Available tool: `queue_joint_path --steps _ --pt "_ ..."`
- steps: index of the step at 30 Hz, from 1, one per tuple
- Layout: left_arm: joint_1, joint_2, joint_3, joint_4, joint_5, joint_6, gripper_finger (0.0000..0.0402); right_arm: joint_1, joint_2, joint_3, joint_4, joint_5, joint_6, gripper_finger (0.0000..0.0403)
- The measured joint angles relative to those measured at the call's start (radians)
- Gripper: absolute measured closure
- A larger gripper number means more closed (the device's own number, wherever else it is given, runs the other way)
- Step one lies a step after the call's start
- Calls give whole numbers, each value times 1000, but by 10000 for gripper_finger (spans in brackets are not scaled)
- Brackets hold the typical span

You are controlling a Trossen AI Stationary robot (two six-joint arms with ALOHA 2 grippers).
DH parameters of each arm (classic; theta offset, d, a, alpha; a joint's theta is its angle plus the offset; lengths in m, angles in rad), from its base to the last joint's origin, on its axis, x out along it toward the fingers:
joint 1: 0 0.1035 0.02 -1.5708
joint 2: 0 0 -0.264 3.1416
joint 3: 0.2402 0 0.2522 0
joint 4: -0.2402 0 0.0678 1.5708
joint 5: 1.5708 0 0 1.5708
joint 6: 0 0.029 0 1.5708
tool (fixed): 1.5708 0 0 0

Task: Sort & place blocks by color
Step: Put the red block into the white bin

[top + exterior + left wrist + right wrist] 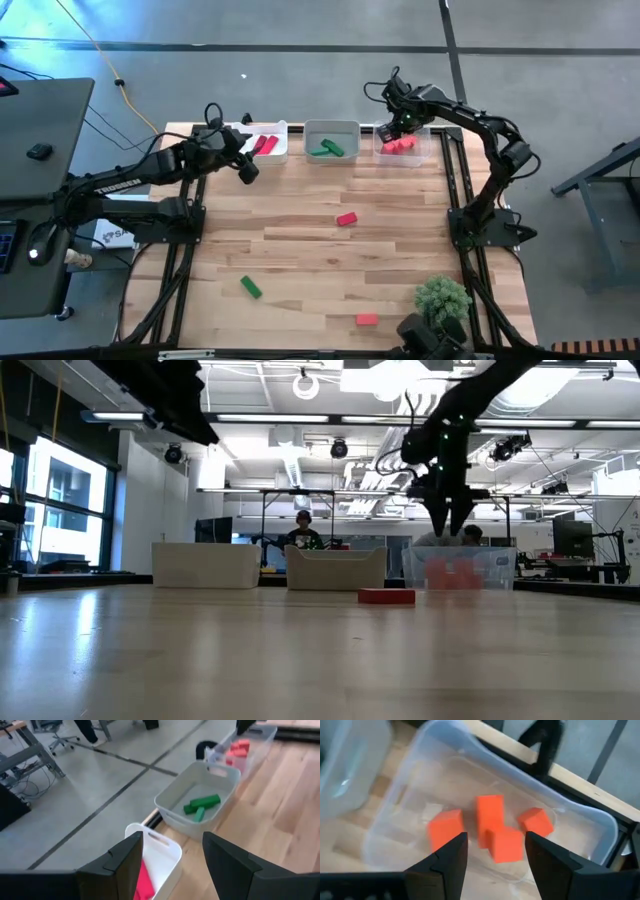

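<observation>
Three bins stand along the table's far edge. The left white bin holds crimson blocks, the middle bin holds green blocks, and the right clear bin holds several coral blocks. On the table lie a red block, a green block and a coral block. My left gripper is open and empty, above the table by the left bin. My right gripper is open and empty, pointing down over the clear bin.
A bushy green plant stands at the near right corner. The red block also shows in the low view, in front of the middle bin's right end. A person sits in the room beyond the table.
</observation>
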Motion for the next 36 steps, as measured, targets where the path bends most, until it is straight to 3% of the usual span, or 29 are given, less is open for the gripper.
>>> queue_joint_path --steps 7,21,36 --pt "-12 0 56 -146 3 -51 206 111 0 74 -61 -22 10 215" --pt "-13 0 59 -163 240 -50 206 347 -1 104 -90 -193 -14 215" --pt "-76 0 60 -162 255 -50 206 544 -1 104 -97 -216 -224 202"
